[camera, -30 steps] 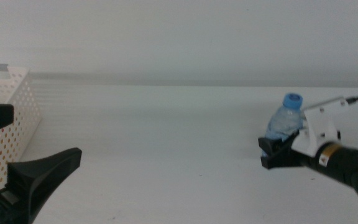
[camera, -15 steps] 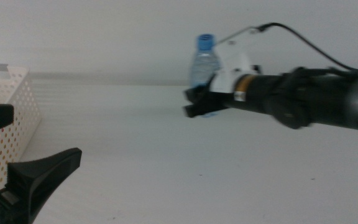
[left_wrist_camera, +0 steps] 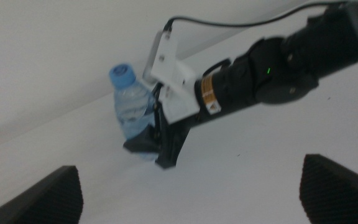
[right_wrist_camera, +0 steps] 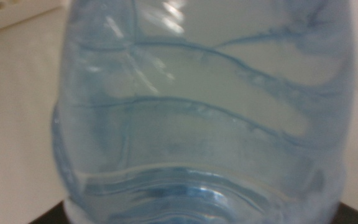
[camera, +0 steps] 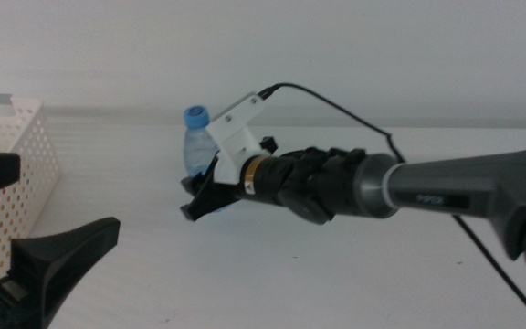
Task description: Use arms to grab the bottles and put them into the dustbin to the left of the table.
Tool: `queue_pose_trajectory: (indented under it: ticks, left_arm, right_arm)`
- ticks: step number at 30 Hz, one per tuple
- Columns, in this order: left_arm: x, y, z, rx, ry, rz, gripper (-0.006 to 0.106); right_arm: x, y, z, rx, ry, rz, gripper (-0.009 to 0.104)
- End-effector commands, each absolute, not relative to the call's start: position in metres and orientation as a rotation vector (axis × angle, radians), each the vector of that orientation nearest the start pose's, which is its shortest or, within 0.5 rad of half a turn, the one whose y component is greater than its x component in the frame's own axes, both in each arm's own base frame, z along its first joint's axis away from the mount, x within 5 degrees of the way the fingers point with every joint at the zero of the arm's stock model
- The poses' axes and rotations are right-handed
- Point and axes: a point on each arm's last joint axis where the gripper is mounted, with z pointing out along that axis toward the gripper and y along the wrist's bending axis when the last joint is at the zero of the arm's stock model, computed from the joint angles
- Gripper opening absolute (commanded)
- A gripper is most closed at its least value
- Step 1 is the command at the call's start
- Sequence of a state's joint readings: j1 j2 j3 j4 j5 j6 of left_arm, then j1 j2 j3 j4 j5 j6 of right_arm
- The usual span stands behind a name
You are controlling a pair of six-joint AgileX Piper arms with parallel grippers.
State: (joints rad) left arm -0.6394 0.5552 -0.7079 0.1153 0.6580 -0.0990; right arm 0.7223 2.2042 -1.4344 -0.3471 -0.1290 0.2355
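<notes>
Dustbin (camera: 12,174) sits at my far left, one perforated white basket. Just beside it my left gripper (camera: 48,228) waits, jaws wide. Mid-table, my right gripper (camera: 201,194) clamps the one water bottle (camera: 196,146), upright above the table (camera: 336,274).

Clear plastic bottle, matt table, perforated plastic basket.

I see the water bottle (camera: 196,148) as clear, blue-tinted plastic, glossy and moulded in wavy ribs, with 1 opaque blue cap. The right gripper (camera: 197,203) clamping it has dark matt jaws under a smooth white plastic bracket (camera: 236,129); its arm (camera: 446,187) looks like satin grey metal. The table (camera: 336,274) is plain matt white. At 9 o'clock, the dustbin (camera: 16,174) is white plastic with holes.
</notes>
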Motion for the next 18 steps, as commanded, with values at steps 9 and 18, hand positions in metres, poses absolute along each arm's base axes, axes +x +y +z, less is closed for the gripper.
queue_pose_trajectory:
  ticks: [9, 18]
  left_arm:
    - [0.085, -0.057, 0.349, 0.58, 1.901, -0.362, 0.094]
    - [0.085, -0.057, 0.349, 0.58, 1.901, -0.362, 0.094]
  right_arm:
    - [0.357, 0.336, 0.124, -0.933, 1.918, 0.438, 0.015]
    - [0.35, 0.332, 0.135, -0.945, 2.012, 0.375, 0.082]
